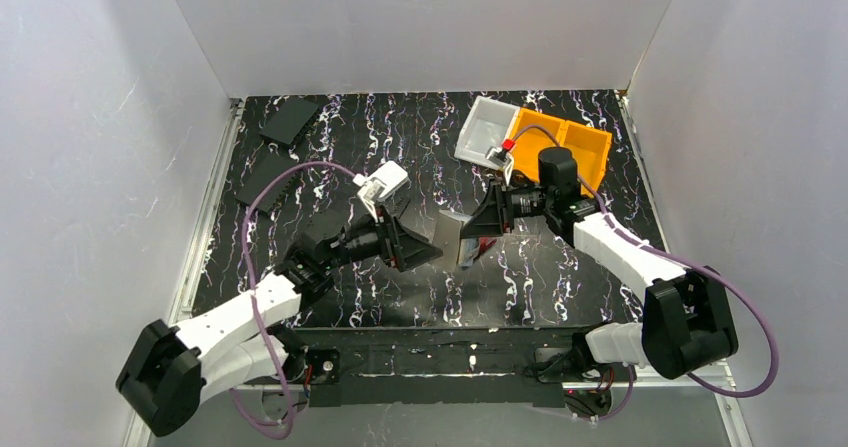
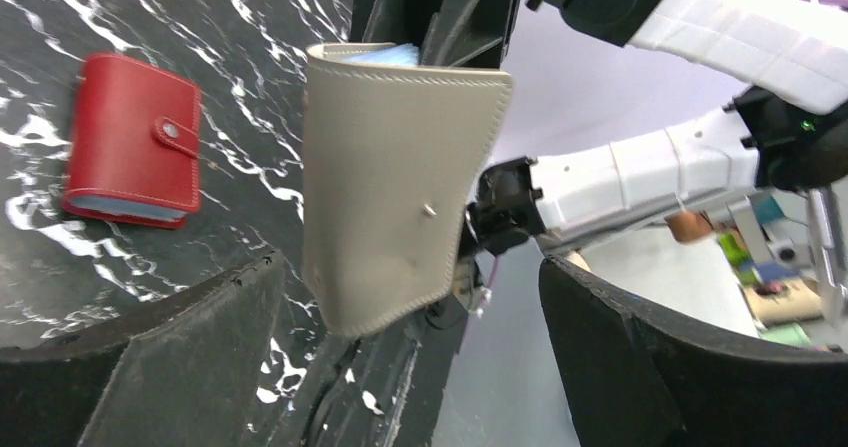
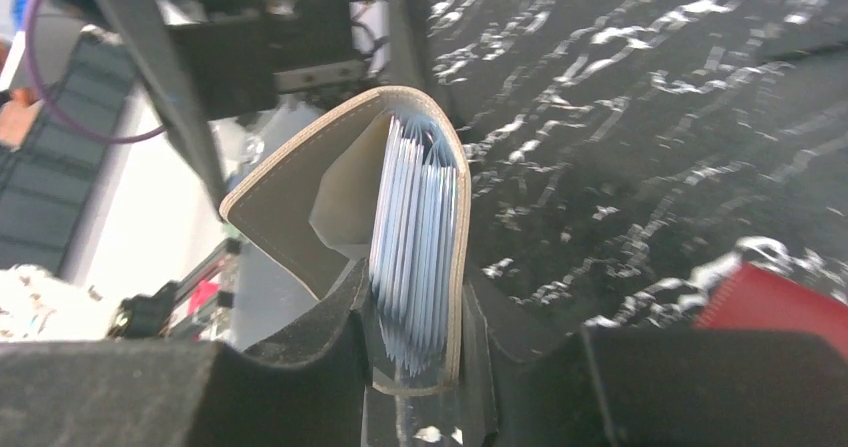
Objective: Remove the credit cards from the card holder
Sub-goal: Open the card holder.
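I am holding the card holder (image 3: 300,192) up in the air over the table (image 1: 350,147), in the middle between my two arms. My right gripper (image 3: 418,317) is squeezing it near one end, one finger on each side of the fat stack inside. I think I am holding it this way so the open side is pointing out and the pockets are easy to reach.

My left gripper (image 2: 405,267) is standing wide apart. The card holder is sitting in the gap between those fingers, but they are not touching it. So only my right side is carrying it.

The outside is looking like soft grey-brown leather, smooth, with a neat line of stitches running round the edge. A tiny shiny snap stud (image 2: 429,209) is poking out of the flat side. One flap is bending open in a round curve. Inside, lots of thin clear sleeves (image 3: 415,237) are packing close together like pages in a book, pale blue and shiny.

I cannot pick out the credit cards. If they are there, they are hiding in those sleeves, so I am guessing none are out yet.

A red wallet (image 2: 130,142) of the same shape is lying flat and snapped shut on the black table with white streaks. That one is not my job.
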### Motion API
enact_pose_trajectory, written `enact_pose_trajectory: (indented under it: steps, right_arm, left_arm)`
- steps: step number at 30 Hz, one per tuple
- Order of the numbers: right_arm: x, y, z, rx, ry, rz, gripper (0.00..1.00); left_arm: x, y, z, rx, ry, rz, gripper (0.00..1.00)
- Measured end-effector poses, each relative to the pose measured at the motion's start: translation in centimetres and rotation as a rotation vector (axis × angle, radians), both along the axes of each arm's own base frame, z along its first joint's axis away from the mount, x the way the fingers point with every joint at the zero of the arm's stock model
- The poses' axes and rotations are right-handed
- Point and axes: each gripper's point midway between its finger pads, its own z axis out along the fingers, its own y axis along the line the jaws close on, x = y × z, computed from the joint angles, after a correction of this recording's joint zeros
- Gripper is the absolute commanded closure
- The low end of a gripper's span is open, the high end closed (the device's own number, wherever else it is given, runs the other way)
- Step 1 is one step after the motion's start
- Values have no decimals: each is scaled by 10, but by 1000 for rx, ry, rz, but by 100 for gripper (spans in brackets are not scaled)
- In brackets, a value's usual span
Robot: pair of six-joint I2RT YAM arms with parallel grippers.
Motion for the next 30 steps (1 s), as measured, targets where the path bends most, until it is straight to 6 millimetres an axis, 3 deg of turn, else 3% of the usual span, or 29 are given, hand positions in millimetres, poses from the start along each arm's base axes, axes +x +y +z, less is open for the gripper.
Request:
enact_pose_trajectory:
  steps: [5, 10, 20, 28, 30]
  right_arm:
    - [29, -17, -21, -129, -42, -159, 99]
    - [44, -33, -39, -273, -115, -272, 99]
    - [51, -50, -62, -410, -134, -342, 99]
    - [50, -49, -60, -399, -130, -333, 99]
    - [50, -48, -60, -397, -132, -333, 99]
  left_arm:
    - [11, 22, 7, 28, -45, 161, 2]
    - [25, 32, -12, 164, -12, 259, 2]
    - [28, 7, -22, 401, -74, 281, 2]
    - [35, -15, -59, 552, -67, 289, 4]
    - [35, -16, -60, 556, -64, 290, 6]
